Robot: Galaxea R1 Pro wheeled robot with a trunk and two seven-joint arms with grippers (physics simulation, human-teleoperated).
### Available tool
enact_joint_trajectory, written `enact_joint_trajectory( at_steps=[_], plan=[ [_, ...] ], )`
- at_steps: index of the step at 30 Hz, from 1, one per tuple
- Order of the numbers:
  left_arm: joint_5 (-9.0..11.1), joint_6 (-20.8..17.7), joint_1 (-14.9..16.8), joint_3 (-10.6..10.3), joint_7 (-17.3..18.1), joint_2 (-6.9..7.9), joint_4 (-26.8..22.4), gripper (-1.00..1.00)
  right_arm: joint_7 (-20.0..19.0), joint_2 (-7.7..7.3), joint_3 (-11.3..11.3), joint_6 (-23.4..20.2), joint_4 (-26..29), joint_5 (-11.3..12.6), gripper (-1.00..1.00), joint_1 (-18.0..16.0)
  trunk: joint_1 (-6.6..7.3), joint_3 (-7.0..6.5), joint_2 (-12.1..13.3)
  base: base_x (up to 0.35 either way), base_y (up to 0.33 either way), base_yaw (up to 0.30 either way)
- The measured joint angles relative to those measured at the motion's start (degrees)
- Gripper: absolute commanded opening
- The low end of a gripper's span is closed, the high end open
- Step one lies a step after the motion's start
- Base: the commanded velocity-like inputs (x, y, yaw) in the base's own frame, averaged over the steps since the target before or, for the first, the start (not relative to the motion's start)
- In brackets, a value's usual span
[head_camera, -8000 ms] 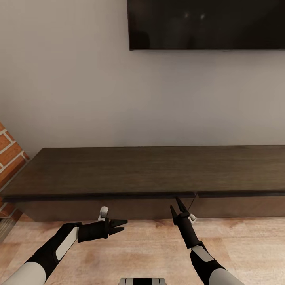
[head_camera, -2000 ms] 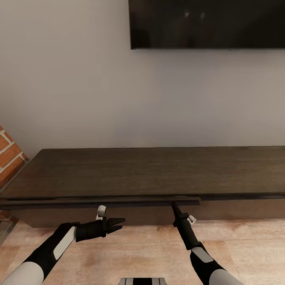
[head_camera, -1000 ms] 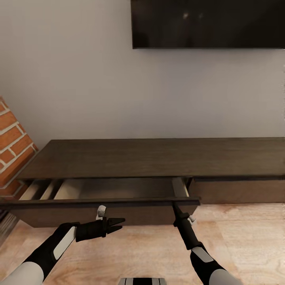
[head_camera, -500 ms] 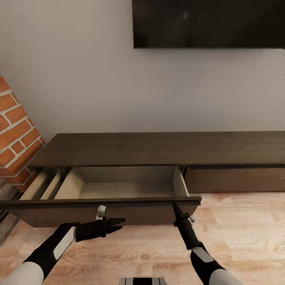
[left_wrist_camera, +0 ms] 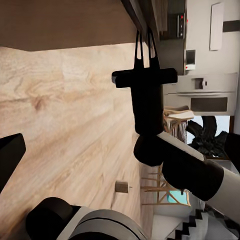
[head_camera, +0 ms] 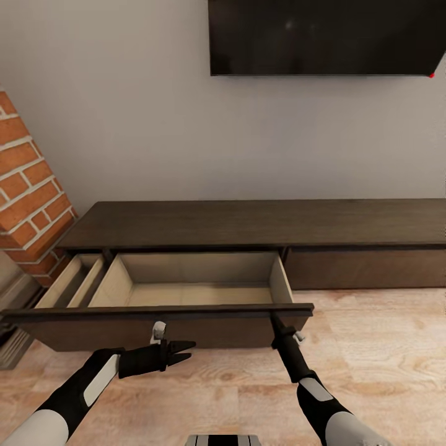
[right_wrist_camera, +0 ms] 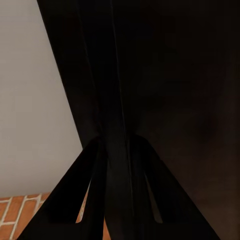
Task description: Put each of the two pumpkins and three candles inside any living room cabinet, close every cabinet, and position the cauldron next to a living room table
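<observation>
Drawer travel is the big change: eight seconds back the cabinet [head_camera: 248,223] front was flush and shut, and now its left drawer [head_camera: 186,291] stands pulled well out toward you, the pale interior fully exposed. Your view has also drawn back, bringing the brick column [head_camera: 31,186] further in.

Your right end effector [head_camera: 273,317] is closed on the top lip of the drawer front [head_camera: 161,311], near that front's right end; the right wrist view shows the two fingers pinched onto a thin dark edge. Your left end effector [head_camera: 186,350] hangs just in front of the drawer front, below its lip, jaws slightly parted, gripping nothing.

The cabinet is long, low and dark brown, handleless, against the wall under the television [head_camera: 328,37]. Its right drawer front [head_camera: 365,266] sits closed, beyond your right end effector.
</observation>
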State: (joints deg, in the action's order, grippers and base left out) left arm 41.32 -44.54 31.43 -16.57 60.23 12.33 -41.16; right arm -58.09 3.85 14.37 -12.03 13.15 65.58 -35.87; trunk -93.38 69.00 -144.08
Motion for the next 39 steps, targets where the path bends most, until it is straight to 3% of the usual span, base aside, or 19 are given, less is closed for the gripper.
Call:
enact_joint_trajectory(
  at_steps=[13, 14, 15, 16, 26, 39],
  plan=[
    [0.0, 0.0, 0.0, 0.0, 0.0, 0.0, 0.0, 1.0, 0.5, 0.0, 0.1, 0.0, 0.0, 0.0, -1.0, -0.2, 0.01, 0.0, 0.0, -0.008, 0.0, 0.0],
    [0.0, 0.0, 0.0, 0.0, 0.0, 0.0, 0.0, 1.0, 0.6, 0.0, 0.1, 0.0, 0.1, 0.0, 1.0, -0.2, 0.01, 0.0, 0.0, 0.0, 0.0, 0.0],
    [0.0, 0.0, 0.0, 0.0, 0.0, 0.01, 0.0, 1.0, -3.9, 0.01, -1.0, -0.4, 0.1, 0.1, 1.0, 1.7, 0.02, 0.02, 0.0, 0.0, 0.0, 0.0],
    [0.0, 0.0, 0.0, 0.0, 0.0, 0.0, 0.0, 1.0, -4.3, 0.01, -1.0, -0.5, 0.2, 0.1, 1.0, 1.8, 0.02, 0.01, 0.0, 0.0, 0.0, 0.0],
    [0.0, 0.0, 0.0, 0.0, 0.0, 0.0, 0.0, 1.0, -4.3, 0.01, -1.0, -0.6, 0.1, 0.2, 1.0, 1.8, 0.01, 0.01, 0.0, -0.019, 0.0, 0.0],
    [0.0, 0.0, 0.0, 0.0, 0.0, 0.0, 0.0, 1.0, -4.3, 0.01, -1.0, -0.6, 0.0, 0.2, 1.0, 1.8, 0.0, 0.01, 0.0, -0.227, 0.0, 0.0]
  ],
)
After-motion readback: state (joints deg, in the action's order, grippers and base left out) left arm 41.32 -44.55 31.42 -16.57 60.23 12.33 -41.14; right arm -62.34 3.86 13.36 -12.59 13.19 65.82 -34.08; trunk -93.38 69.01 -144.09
